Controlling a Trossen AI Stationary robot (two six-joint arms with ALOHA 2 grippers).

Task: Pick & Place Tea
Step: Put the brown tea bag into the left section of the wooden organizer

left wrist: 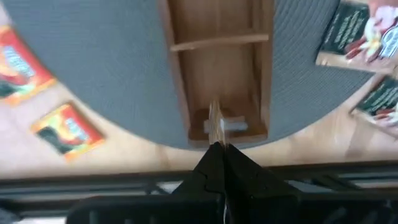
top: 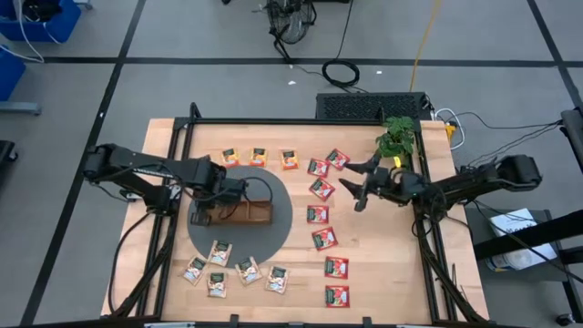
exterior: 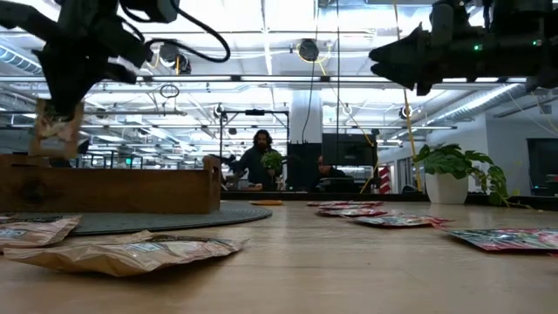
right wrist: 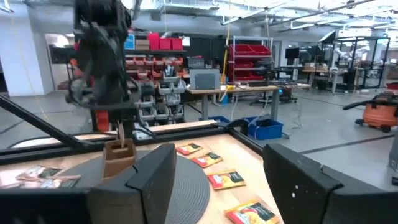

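From my overhead feed I see the left pincer (top: 200,217) hanging over the left end of the brown wooden three-compartment tray (top: 244,214), which sits on a round grey mat (top: 278,219) on the pale wooden counter (top: 383,273). That pincer is clenched on one white-and-green square tea packet (exterior: 56,131); in the low feed the packet hangs upright from the fingertips just above the tray's left end, and in the left wrist feed it shows edge-on (left wrist: 215,123) over the tray's end compartment, clear of the tray floor as far as I can tell. The other packets lie flat around the mat: five white-and-green packets (top: 220,252) at about 7 o'clock from the mat, four orange-yellow packets (top: 260,157) in a row at about 12 o'clock, and seven red-and-green packets (top: 319,214) in a loose column from 1 o'clock down to 5 o'clock. Farther right, the right pincer (top: 362,193) hovers above the counter at about 3 o'clock from the mat, near the upper red-and-green packets; its fingers (right wrist: 152,177) are spread apart and hold nothing. A small green potted plant (top: 395,137) stands near the counter's far right corner, at roughly 1 o'clock from that pincer.
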